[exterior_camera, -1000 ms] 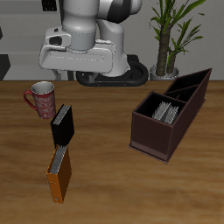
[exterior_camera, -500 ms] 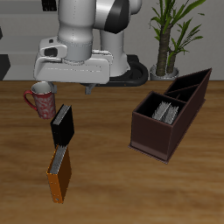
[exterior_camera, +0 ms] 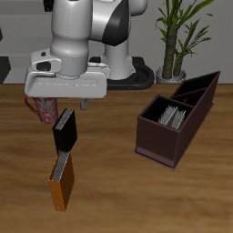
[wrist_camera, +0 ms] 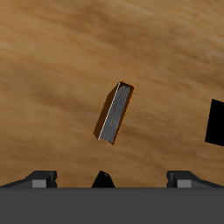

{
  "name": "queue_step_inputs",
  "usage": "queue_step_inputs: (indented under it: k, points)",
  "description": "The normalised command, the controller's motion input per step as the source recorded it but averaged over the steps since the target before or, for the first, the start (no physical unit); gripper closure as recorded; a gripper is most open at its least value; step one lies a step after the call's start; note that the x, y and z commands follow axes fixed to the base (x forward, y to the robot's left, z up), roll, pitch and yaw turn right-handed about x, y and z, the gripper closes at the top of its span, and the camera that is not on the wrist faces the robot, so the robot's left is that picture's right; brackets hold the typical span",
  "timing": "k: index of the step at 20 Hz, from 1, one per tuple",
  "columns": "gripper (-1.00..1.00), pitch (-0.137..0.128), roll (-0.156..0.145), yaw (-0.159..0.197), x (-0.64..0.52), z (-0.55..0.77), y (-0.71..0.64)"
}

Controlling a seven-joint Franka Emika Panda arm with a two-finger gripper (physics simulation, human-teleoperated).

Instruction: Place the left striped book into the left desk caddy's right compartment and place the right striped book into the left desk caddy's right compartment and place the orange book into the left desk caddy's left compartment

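Orange book [wrist_camera: 115, 113] lies on bare wood below the open, empty claw [wrist_camera: 103, 179].

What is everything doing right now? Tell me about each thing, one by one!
orange book: standing on edge on the table, not yet in the caddy.
black book: standing on the table, just behind the orange book.
striped books: both already inside one well of the caddy.
caddy: open on top, its other well looks empty.
mug: upright, partly hidden by the arm.
gripper: open, empty, above the orange book.
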Motion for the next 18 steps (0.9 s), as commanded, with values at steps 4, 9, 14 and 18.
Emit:
queue_step_inputs:
  k: [4,9,14,18]
  points:
    - [-1.0,-0.038,-0.069,-0.03,0.21,0.07,-0.4]
    - [-1.0,-0.032,-0.038,-0.017,0.19,0.07,-0.21]
    - [-1.0,-0.015,-0.01,-0.04,0.16,-0.03,0.03]
    - [-1.0,-0.014,0.007,-0.017,0.4,-0.09,0.13]
